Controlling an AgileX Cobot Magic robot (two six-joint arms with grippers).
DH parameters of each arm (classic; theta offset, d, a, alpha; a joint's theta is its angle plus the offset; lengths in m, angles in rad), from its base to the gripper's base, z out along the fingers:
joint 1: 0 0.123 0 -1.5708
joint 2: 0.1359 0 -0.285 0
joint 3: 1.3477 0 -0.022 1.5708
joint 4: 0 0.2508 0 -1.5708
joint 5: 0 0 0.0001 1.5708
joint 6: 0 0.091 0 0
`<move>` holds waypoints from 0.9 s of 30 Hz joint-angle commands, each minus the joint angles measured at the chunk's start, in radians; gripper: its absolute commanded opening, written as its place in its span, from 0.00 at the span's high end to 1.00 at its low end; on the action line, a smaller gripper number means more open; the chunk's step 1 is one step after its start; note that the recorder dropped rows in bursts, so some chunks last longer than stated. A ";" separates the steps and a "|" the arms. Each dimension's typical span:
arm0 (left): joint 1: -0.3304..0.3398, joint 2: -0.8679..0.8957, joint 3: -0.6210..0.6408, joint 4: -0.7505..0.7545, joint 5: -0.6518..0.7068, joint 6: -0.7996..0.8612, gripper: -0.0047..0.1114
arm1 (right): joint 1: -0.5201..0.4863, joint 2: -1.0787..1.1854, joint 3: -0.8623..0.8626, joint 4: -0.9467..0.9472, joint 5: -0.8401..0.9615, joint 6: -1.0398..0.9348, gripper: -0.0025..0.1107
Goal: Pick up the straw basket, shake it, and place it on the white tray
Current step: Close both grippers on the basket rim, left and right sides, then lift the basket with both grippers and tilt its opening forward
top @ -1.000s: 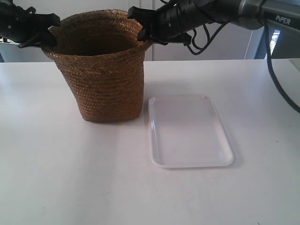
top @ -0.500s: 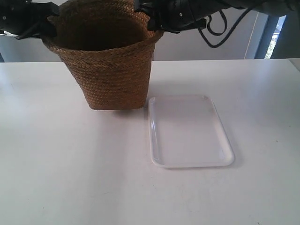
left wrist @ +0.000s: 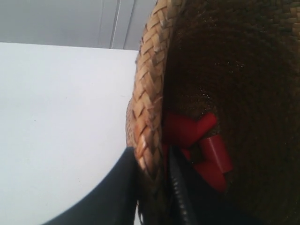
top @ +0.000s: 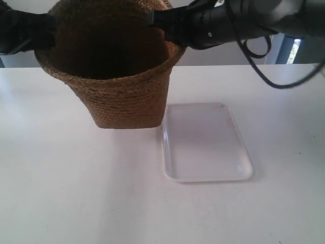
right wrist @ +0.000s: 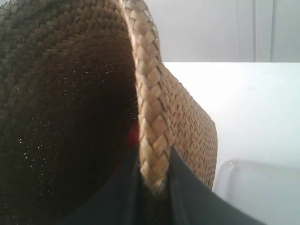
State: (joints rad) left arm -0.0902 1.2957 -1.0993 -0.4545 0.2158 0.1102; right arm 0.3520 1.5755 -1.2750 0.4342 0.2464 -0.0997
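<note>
**Gripped at the rim on both sides, tipped beside the tray**

Finds the straw basket [top: 119,76] in the upper left and upper centre of the exterior frame, tipped so that its dark mouth faces the camera. Puts its narrow base just beside the upper left corner of the white tray [top: 205,145], not on it. Cannot tell whether that base touches the tabletop [top: 76,193].

Shows, in the left wrist view, several red pieces [left wrist: 201,150] lying against the woven inner wall.

Pinches the braided rim with the left tool [left wrist: 152,187], one black finger [left wrist: 123,187] outside the wall and the other inside, closed tight on the straw. Pinches the rim the same way with the right tool [right wrist: 154,192], with a corner of the tray visible past the basket's outer wall.

Meets the rim from both upper corners of the exterior frame: the arm at the exterior view's left [top: 20,30] on the left side, the arm at the exterior view's right [top: 218,23] on the right side.

Sets the tray flat on the tabletop, right of centre.
</note>
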 commanded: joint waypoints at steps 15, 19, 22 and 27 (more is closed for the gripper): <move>-0.196 -0.385 0.382 0.003 -0.193 0.023 0.96 | 0.166 -0.299 0.408 -0.026 -0.187 -0.055 0.98; -0.201 -0.386 0.382 0.003 -0.188 0.022 0.96 | 0.175 -0.290 0.408 -0.026 -0.156 -0.054 0.98; -0.201 -0.389 0.382 0.015 -0.123 0.025 0.96 | 0.175 -0.292 0.408 -0.021 -0.138 -0.040 0.98; -0.201 -0.389 0.382 0.018 -0.093 0.025 0.96 | 0.175 -0.318 0.408 -0.021 -0.116 -0.034 0.98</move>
State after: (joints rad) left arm -0.2793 0.9217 -0.7167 -0.4485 0.1031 0.1083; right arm 0.5178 1.2855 -0.8661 0.4423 0.1279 -0.1079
